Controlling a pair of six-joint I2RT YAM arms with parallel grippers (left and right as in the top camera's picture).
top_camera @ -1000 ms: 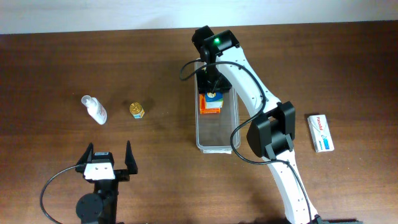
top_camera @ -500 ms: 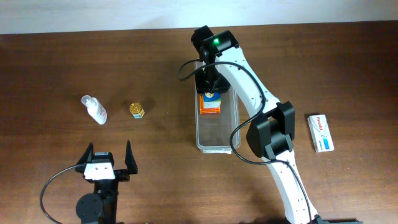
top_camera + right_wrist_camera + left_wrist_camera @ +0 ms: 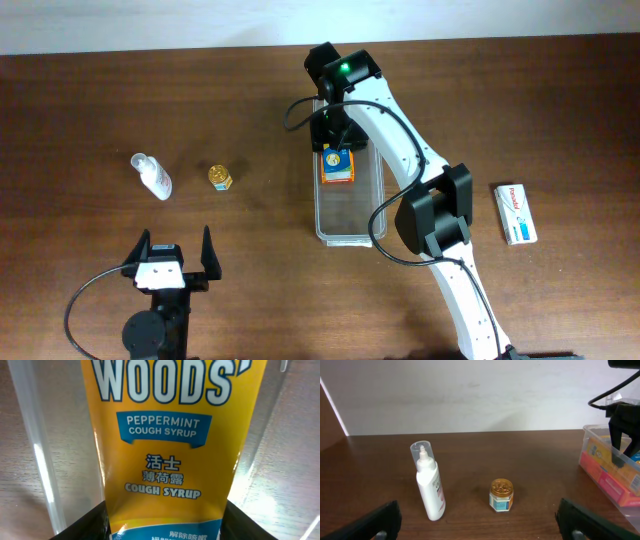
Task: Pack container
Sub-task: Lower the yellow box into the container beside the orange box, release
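The container (image 3: pixel 350 232) is a long clear bin at the table's middle back. An orange and yellow cough syrup box (image 3: pixel 337 168) is inside its far half. My right gripper (image 3: pixel 335 142) reaches down into the bin and is part open around the box. In the right wrist view the box (image 3: pixel 160 435) fills the frame between my fingers (image 3: pixel 165 522), with the bin's clear wall (image 3: pixel 35 440) beside it. My left gripper (image 3: pixel 170 252) is open and empty near the front left. The left wrist view shows the bin (image 3: pixel 592 434) and the box (image 3: pixel 615 472) at the right edge.
A white spray bottle (image 3: pixel 152 176) lies at the left and shows in the left wrist view (image 3: pixel 430 487). A small gold-lidded jar (image 3: pixel 220 177) stands right of it (image 3: pixel 501 495). A white and blue flat box (image 3: pixel 515 213) lies at the far right.
My right gripper has shifted slightly to the left and opened a little around the cough syrup box, which now looks flatter in the bin. The left arm has not moved.
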